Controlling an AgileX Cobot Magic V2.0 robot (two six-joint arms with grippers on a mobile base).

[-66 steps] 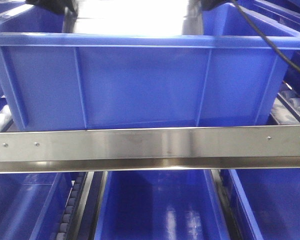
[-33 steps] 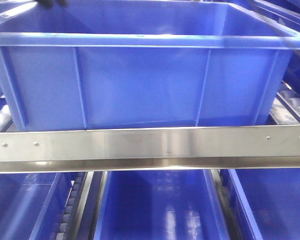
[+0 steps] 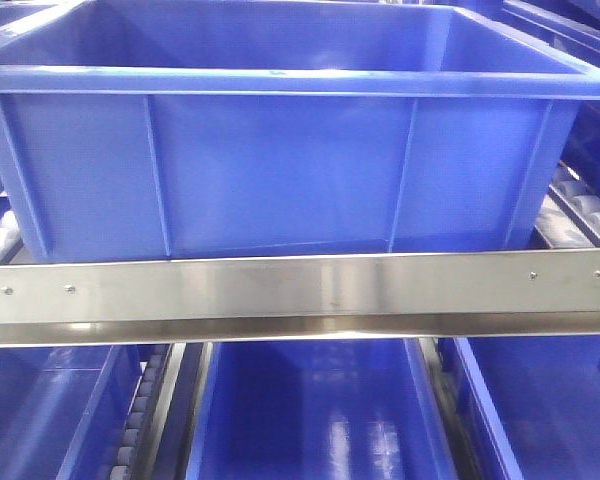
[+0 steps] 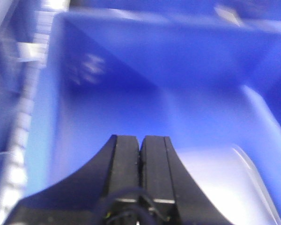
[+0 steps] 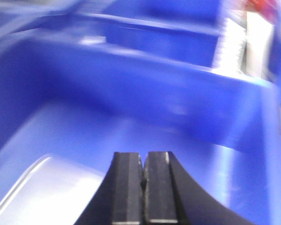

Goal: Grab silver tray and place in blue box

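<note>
The blue box [image 3: 280, 170] fills the front view on a roller shelf; its inside is hidden there. The silver tray lies on the box floor: its shiny rounded corner shows at the lower right of the left wrist view [image 4: 234, 187] and the lower left of the right wrist view [image 5: 47, 192]. My left gripper [image 4: 140, 138] is shut and empty, apart from the tray, over the box's left part [image 4: 178, 61]. My right gripper [image 5: 143, 154] is shut and empty, apart from the tray, over the box's right part [image 5: 154, 89]. Neither gripper shows in the front view.
A steel rail [image 3: 300, 290] crosses in front of the box. More blue crates [image 3: 320, 420] sit on the level below and beside it. White conveyor rollers [image 3: 580, 210] run along the right, and along the left in the left wrist view [image 4: 18, 140].
A second ago both grippers held the bright tray at the top of the box. The tray has gone down out of the front view and both arms have left that view.
</note>
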